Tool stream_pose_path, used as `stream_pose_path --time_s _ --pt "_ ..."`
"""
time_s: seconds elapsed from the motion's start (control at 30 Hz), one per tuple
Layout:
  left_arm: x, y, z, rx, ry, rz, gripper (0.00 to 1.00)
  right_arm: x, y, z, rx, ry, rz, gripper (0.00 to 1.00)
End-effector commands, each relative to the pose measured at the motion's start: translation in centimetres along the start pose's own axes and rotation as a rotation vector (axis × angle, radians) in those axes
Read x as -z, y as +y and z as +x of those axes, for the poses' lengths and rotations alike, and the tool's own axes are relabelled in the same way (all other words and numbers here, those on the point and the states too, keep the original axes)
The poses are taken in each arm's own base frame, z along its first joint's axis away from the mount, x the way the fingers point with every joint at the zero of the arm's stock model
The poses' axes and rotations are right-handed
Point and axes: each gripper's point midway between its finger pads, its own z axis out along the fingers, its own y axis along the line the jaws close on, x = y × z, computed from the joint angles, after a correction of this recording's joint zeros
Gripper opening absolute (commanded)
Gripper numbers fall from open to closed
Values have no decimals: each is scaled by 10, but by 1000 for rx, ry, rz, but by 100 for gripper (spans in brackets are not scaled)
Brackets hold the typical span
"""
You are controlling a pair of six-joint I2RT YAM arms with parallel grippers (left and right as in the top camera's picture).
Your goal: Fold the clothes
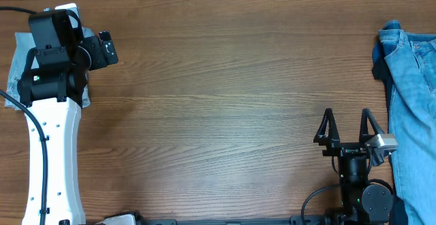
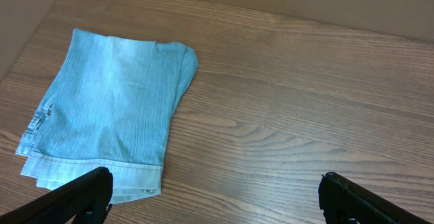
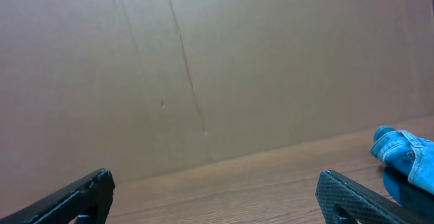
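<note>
Overhead: pale shorts (image 1: 13, 71) at the table's (image 1: 225, 82) far-left edge, mostly hidden under the left arm (image 1: 51, 123); only slivers of light fabric showing beside the wrist. Can't make out that arm's fingers from here. Right gripper (image 1: 347, 126) near the table's front-right, fingers spread wide, nothing between them, pointing toward the table's far side. Darker denim pile (image 1: 412, 102) along the table's right edge, just beside that gripper, not touching it.

Left wrist: shorts (image 2: 112, 108) folded into a compact, roughly rectangular stack, lying flat on the table's left part, stitched hem toward the camera, rounded fold at the far end. Left gripper (image 2: 215, 180) fully open, empty, above bare wood; left finger tip overlapping the hem corner in view, not touching it.

Right wrist: right gripper (image 3: 215, 176) open, holding nothing, aimed low across the table (image 3: 271, 176) at a plain brown panel (image 3: 203, 68). Rumpled corner of the darker denim pile (image 3: 403, 153) at the table's right side.
</note>
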Motion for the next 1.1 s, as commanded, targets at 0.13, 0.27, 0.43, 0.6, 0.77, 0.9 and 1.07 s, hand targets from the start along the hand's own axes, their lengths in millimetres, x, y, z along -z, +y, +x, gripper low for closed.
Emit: stream_pose_path --time_s 0.13,0.27,0.43,0.6,0.77,0.9,1.07 --pt "1 0 0 16 -4 -2 100 0 -7 27 -28 48 8 100" --pt "1 1 0 16 -4 -2 100 2 -21 47 -19 131 62 100" --pt "1 1 0 16 -4 -2 100 6 -31 65 -18 203 106 100" --pt "1 1 0 16 -5 -2 100 6 -31 65 -18 204 107 100" --pt "1 1 0 17 -5 -2 100 6 -31 65 -18 204 108 100" --pt "1 1 0 16 -4 -2 100 6 -31 65 -18 204 108 100" --pt "1 1 0 16 -4 -2 100 6 -31 65 -18 204 108 100"
